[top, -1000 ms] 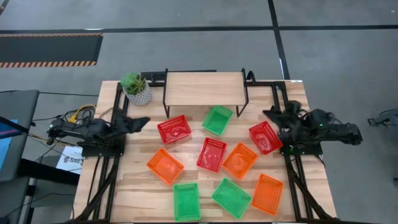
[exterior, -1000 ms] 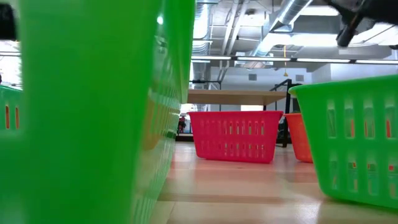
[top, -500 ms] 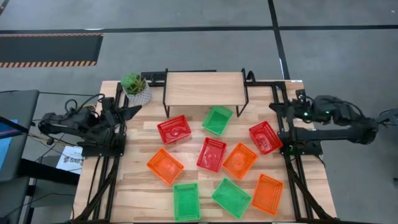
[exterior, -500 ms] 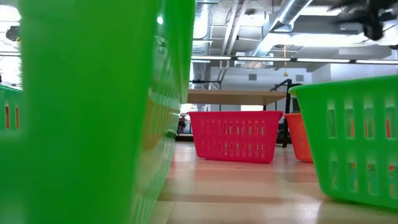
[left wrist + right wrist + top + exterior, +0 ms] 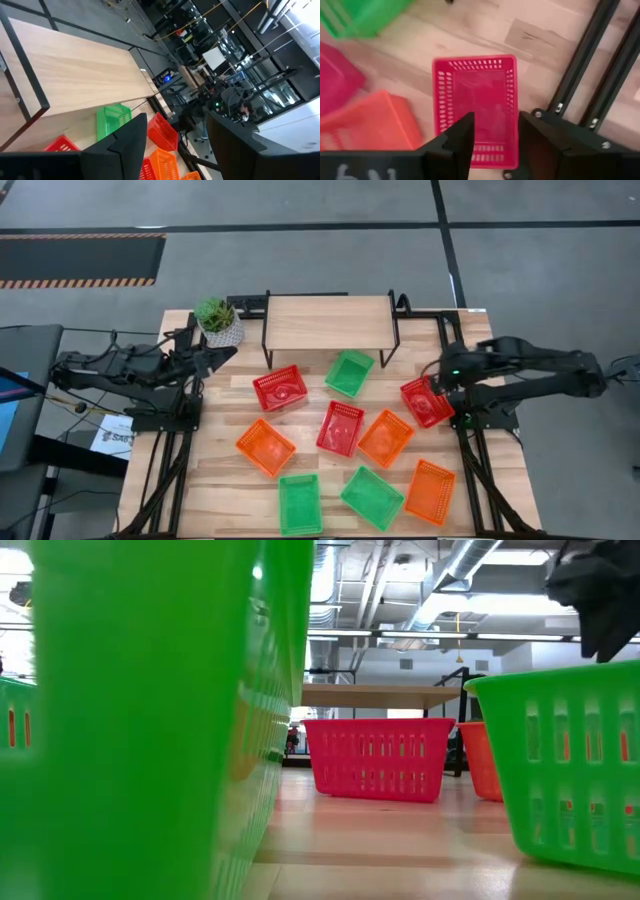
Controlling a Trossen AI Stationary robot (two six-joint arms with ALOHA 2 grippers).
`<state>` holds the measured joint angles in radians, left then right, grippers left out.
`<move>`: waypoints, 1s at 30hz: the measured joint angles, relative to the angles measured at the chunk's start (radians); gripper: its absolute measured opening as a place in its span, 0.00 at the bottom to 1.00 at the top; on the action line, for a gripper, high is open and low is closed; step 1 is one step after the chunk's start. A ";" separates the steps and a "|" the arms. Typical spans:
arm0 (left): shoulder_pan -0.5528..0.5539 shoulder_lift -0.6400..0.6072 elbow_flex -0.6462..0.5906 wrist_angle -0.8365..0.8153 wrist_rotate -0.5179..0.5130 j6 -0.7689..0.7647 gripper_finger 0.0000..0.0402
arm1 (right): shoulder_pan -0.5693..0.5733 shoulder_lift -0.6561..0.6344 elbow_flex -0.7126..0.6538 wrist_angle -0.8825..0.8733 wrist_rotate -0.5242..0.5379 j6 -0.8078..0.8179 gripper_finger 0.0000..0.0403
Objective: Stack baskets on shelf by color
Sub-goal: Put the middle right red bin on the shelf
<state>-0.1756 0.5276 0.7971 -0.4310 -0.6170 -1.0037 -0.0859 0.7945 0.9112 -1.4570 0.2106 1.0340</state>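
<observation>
Right gripper (image 5: pixel 492 132) over the right edge of the table (image 5: pixel 215 480), directly above the red basket (image 5: pixel 426 400) that lies closest to the right arm. Fingers about half open with a clear gap between them, holding nothing. In the right wrist view, red basket straight ahead below the fingers, open side up, its long axis running along the line of the fingers' reach, so that the 2 fingers straddle a long rim. Seems to be the approach to a first pick: needs a descent onto that rim, 1 finger inside and 1 outside.

Shelf (image 5: pixel 328 322) at the far side of the table, bare, nothing stacked on it yet. From the red basket, up and to the left in the high view, near but not touching.

Left gripper (image 5: pixel 222 357) waiting at the left edge, just beside the potted plant (image 5: pixel 217 320), fingers apart and empty. Well apart from this basket; right arm clearly the nearer. Other 8 baskets scattered on the table, all loose.
</observation>
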 joint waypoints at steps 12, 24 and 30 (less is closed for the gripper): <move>0.001 0.000 0.000 -0.009 0.008 -0.002 0.48 | -0.219 0.213 0.000 0.009 -0.003 -0.369 0.57; 0.001 0.000 0.000 -0.050 0.009 -0.009 0.48 | -0.428 0.208 -0.103 0.131 -0.117 -0.563 0.54; 0.001 0.000 0.000 -0.050 0.009 -0.015 0.48 | -0.415 0.184 -0.143 0.208 -0.135 -0.530 0.55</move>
<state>-0.1749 0.5274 0.7971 -0.4808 -0.6083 -1.0186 -0.5011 0.9781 0.7681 -1.2489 0.0753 0.5035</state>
